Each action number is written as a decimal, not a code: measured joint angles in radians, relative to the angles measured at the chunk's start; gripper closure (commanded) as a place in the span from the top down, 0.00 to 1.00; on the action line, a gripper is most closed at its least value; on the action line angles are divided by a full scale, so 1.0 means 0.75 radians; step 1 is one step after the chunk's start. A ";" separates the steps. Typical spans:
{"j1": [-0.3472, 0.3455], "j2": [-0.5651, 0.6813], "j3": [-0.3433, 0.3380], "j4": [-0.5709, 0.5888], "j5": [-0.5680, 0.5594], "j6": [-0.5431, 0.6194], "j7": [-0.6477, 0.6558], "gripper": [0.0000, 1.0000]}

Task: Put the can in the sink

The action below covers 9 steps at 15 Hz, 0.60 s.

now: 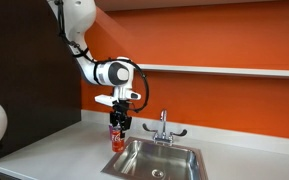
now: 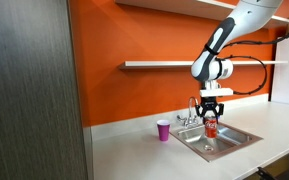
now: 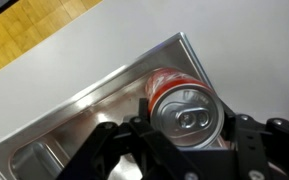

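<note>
The red can [image 1: 117, 134] with a silvery top hangs upright in my gripper [image 1: 118, 124], which is shut on it. It is held above the near-left corner of the stainless steel sink [image 1: 164, 160], over the rim. In an exterior view the can [image 2: 211, 124] and gripper [image 2: 211, 113] are over the sink [image 2: 224, 140], in front of the chrome faucet [image 2: 194, 108]. In the wrist view the can's top [image 3: 187, 115] fills the space between the fingers [image 3: 184, 128], with the sink's corner [image 3: 94, 110] below.
A pink cup [image 2: 163, 130] stands on the white counter [image 2: 134, 150] beside the sink. The faucet [image 1: 164, 127] rises at the sink's back edge. An orange wall with a shelf [image 2: 164, 65] is behind. A dark wood panel [image 2: 34, 90] is beside the counter.
</note>
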 measured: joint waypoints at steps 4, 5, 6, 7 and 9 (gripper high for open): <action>-0.024 -0.013 -0.010 -0.007 0.000 0.000 -0.001 0.63; -0.024 -0.009 -0.010 -0.008 0.000 0.000 -0.001 0.63; -0.023 -0.004 -0.008 -0.008 0.000 0.000 -0.001 0.63; -0.023 -0.001 -0.007 -0.008 0.000 0.000 -0.001 0.63; -0.023 0.000 -0.007 -0.008 0.000 0.000 -0.001 0.63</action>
